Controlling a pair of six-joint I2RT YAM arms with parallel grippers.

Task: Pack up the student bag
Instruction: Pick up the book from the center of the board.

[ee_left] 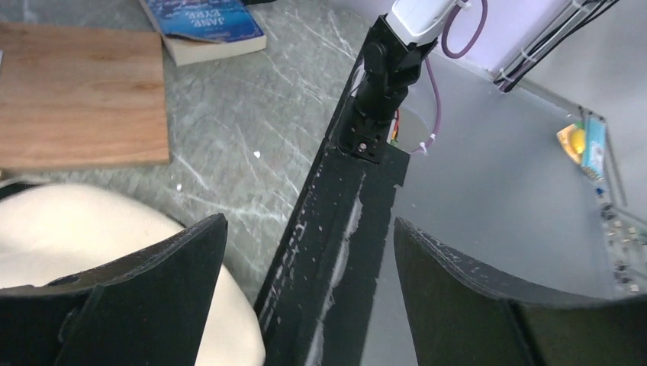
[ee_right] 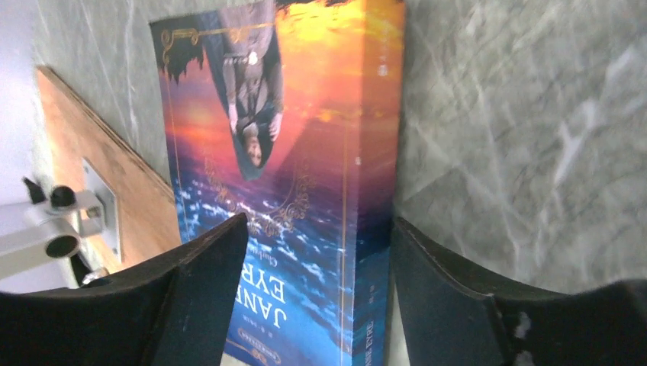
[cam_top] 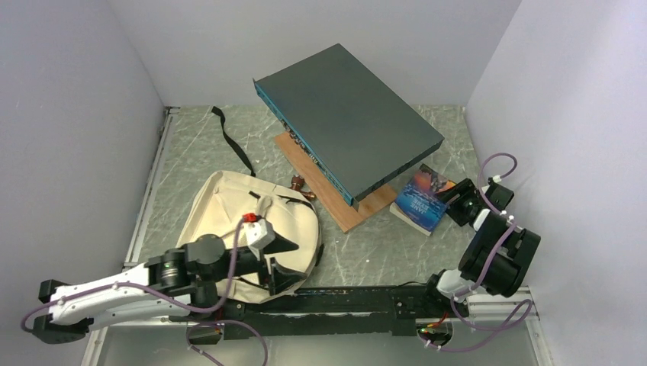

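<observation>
Right jaws spread over the book (ee_right: 290, 191) — left jaws spread, empty, above student bag (cam_top: 221, 210).

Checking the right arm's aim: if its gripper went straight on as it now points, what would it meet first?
Most likely the book, which lies framed by the open right gripper; the gap left is unclear.

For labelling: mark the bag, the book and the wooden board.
bag (cam_top: 221, 210): top view, cream front panel.
book (ee_right: 313, 160): right wrist view, front cover.
board (ee_left: 76, 95): left wrist view, top face.
</observation>
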